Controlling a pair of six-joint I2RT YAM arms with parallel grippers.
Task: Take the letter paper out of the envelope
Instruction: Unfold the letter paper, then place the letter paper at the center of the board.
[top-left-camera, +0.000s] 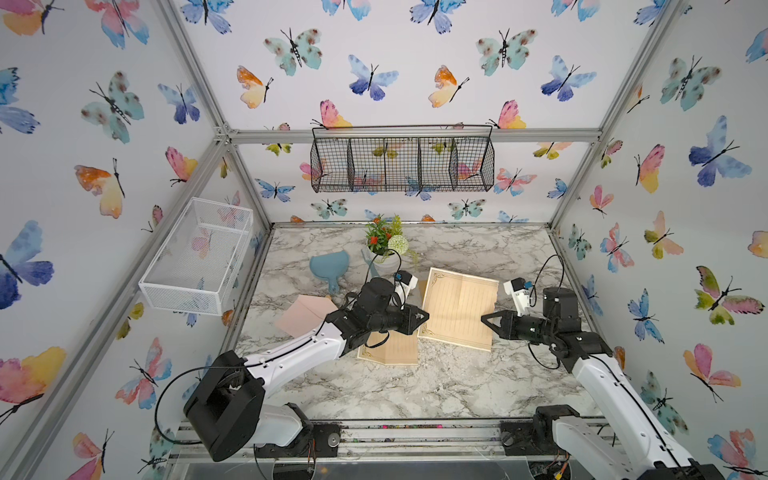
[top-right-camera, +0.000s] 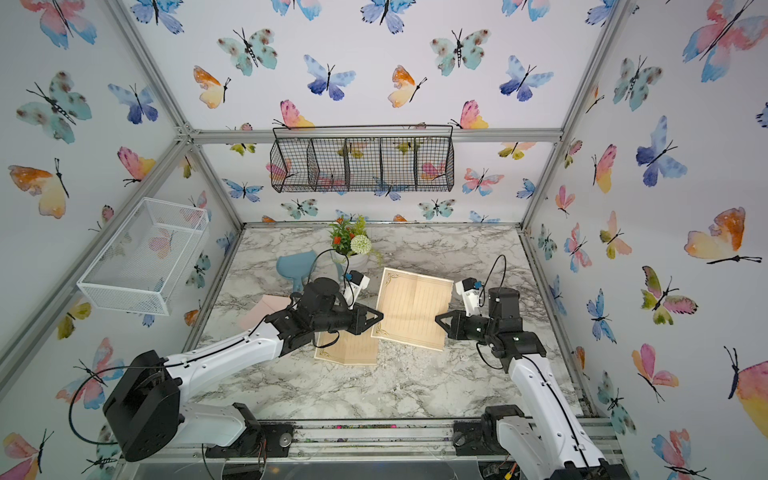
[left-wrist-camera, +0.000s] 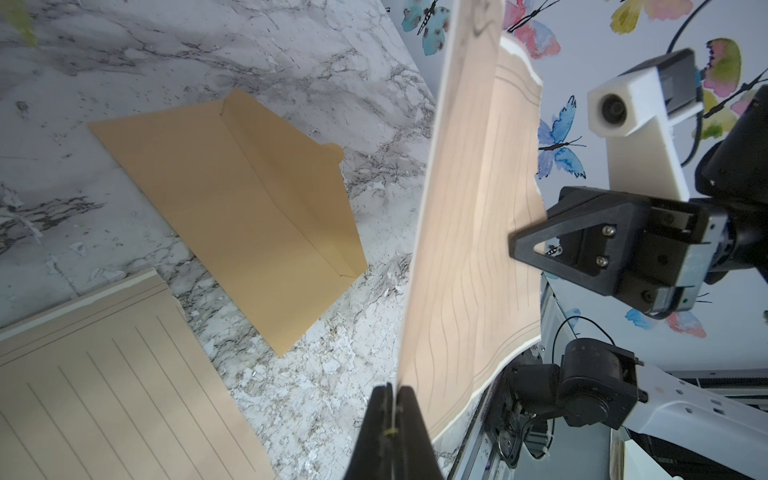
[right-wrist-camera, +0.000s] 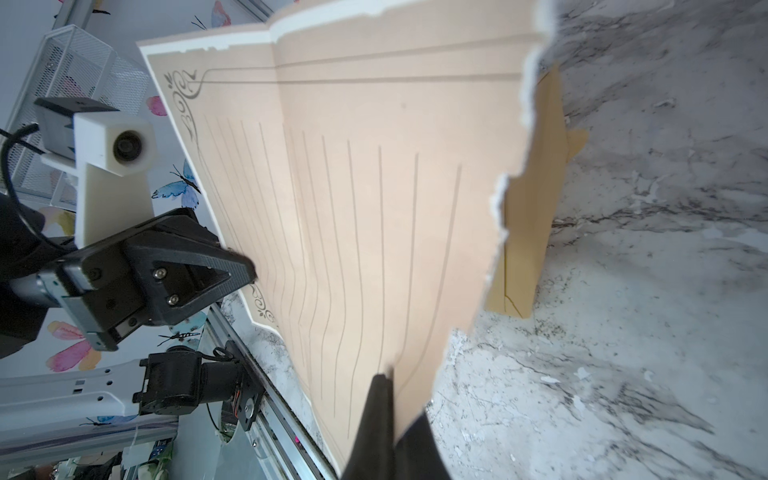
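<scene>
The left tool (top-left-camera: 426, 318) grips the letter paper (top-left-camera: 457, 309) at its 9 o'clock edge. The right tool (top-left-camera: 484, 319) grips 3 o'clock.

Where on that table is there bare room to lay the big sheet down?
Front marble strip, this side of the lying sheet, is bare, also the far right corner. Crowded at left: envelope, blue paddle, flower pot.

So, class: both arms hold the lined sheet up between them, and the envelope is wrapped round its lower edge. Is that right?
Not quite. The envelope lies flat on the marble table, apart from the lined sheet, not wrapped round it; the left wrist view shows this. The rest stands.
</scene>
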